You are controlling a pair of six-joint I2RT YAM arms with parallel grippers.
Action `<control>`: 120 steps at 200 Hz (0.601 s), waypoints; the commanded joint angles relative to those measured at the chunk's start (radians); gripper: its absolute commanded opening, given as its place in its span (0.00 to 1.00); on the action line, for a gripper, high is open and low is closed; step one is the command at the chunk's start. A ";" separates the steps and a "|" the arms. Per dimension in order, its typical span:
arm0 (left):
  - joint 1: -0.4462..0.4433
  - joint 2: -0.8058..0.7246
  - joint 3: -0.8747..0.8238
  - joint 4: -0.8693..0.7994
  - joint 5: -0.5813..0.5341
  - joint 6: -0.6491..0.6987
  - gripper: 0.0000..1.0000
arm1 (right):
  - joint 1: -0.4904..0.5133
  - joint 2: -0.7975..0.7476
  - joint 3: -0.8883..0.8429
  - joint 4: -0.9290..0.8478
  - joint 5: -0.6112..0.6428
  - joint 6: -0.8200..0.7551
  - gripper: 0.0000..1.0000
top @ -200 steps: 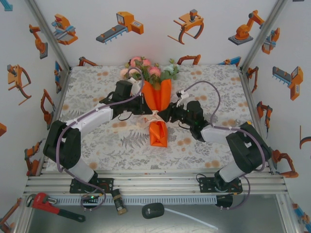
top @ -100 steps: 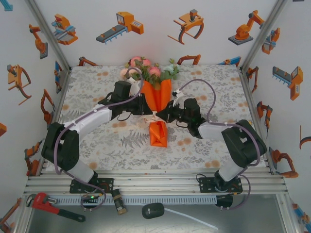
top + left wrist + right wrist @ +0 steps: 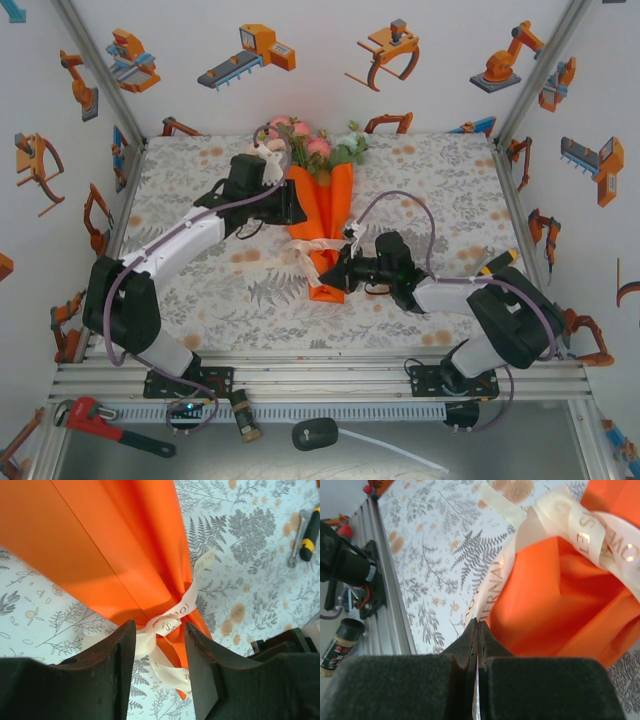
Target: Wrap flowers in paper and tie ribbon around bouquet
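Note:
The bouquet [image 3: 327, 205] lies mid-table: an orange paper [image 3: 100, 545] cone with the pink and cream flowers [image 3: 305, 140] at its far, wide end. A cream ribbon [image 3: 318, 247] with gold lettering is tied round the cone's narrow part, its knot [image 3: 167, 622] showing in the left wrist view. My left gripper [image 3: 160, 630] is open just short of that knot, holding nothing; it sits left of the cone [image 3: 292, 208]. My right gripper [image 3: 477, 626] is shut on a ribbon [image 3: 495, 575] tail beside the paper [image 3: 560, 590], near the cone's tip [image 3: 345, 268].
A yellow-and-black handled tool [image 3: 309, 530] lies on the cloth at the right [image 3: 497, 262]. Beyond the near rail lie a red pipe wrench [image 3: 100, 420], a small bottle [image 3: 246, 426] and a black plug with a white cable [image 3: 315, 433].
My left gripper opened, let go and drew back towards the far left. My right gripper shut on the ribbon tail and pulled it nearer; the cone's tip stayed where it was.

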 commanded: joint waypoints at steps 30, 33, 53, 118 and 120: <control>0.000 0.093 0.130 -0.201 0.034 0.183 0.44 | 0.010 -0.107 0.012 -0.208 0.071 -0.078 0.00; 0.001 0.103 0.140 -0.207 0.049 0.200 0.44 | 0.011 -0.109 0.011 -0.207 0.074 -0.078 0.00; 0.002 0.181 0.221 -0.267 0.133 0.326 0.45 | 0.011 -0.105 0.027 -0.223 0.071 -0.081 0.00; -0.015 0.301 0.350 -0.418 0.279 0.867 0.46 | 0.011 -0.095 0.053 -0.230 0.092 -0.069 0.00; -0.017 0.301 0.350 -0.425 0.283 0.883 0.46 | 0.011 -0.096 0.053 -0.230 0.095 -0.069 0.00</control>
